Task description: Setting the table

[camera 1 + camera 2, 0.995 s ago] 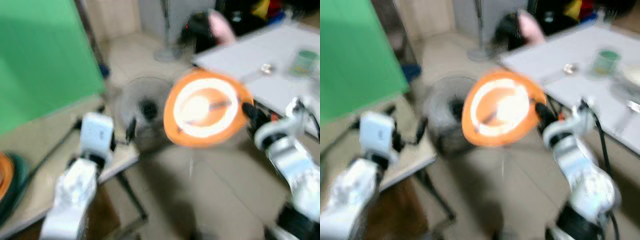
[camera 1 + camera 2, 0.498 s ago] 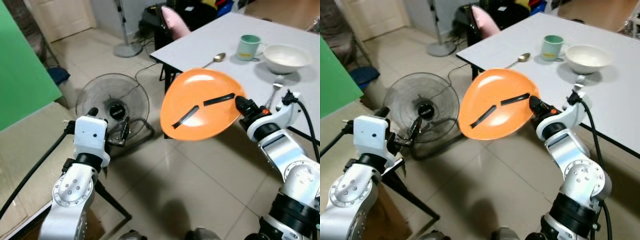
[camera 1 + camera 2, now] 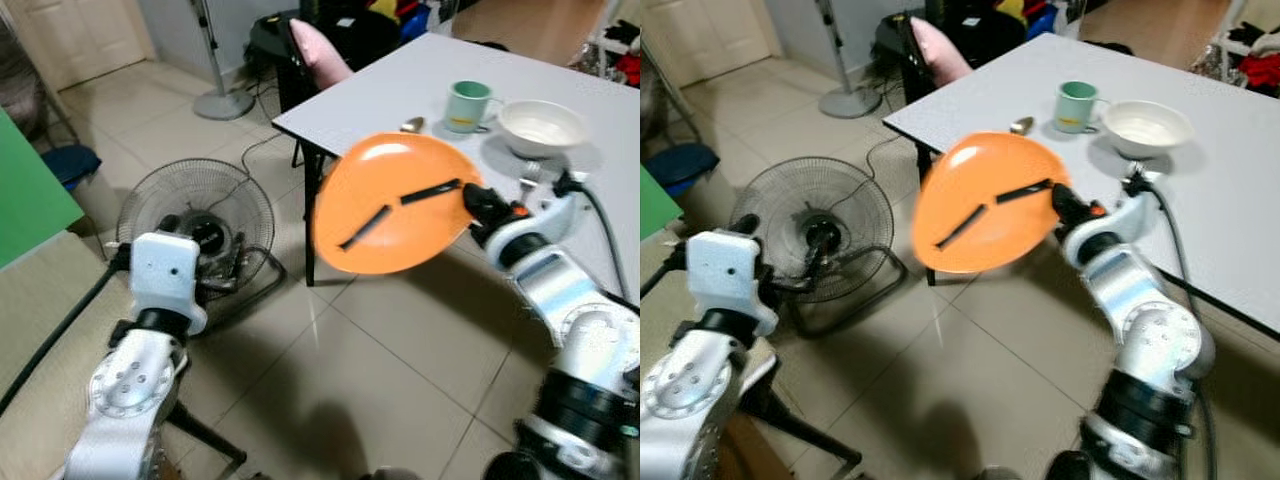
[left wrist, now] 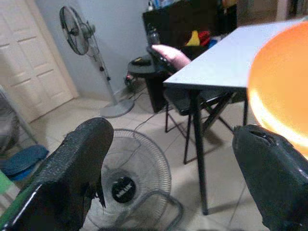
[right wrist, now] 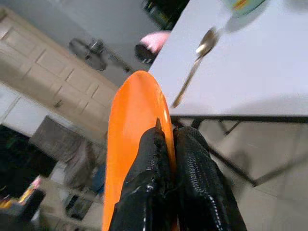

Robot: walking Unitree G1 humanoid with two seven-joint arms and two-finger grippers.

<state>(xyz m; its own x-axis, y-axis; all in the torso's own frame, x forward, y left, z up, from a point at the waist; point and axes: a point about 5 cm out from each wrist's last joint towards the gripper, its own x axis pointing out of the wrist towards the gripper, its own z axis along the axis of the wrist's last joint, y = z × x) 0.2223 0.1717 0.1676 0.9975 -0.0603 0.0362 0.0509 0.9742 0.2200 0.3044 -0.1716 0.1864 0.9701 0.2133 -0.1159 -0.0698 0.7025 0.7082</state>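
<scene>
Far left: green panel (image 3: 25, 210) edge. Left arm raised, left gripper (image 4: 168, 178) spread wide with nothing between its fingers (image 4: 72, 168), held above the tan floor and pointing toward a floor fan (image 3: 195, 235) lying tilted on the tiles. Behind it a standing fan (image 3: 215, 60) on a pole near the white door (image 3: 85, 35). A chair with a pink cushion (image 3: 318, 52) sits at the white table's (image 3: 400, 85) near corner.

Centre: orange plate (image 3: 395, 218) held tilted, almost on edge, in the air in front of the table corner, not on the table. Two black strips mark its face.

Right: right gripper (image 5: 166, 163) pinched tight on the plate's rim, one finger each side.

On the table past the plate: spoon (image 5: 195, 65), green mug (image 3: 468, 105), white bowl (image 3: 542, 125), fork (image 3: 528, 178) just beside the bowl. Mug and bowl close together, near the table middle.
</scene>
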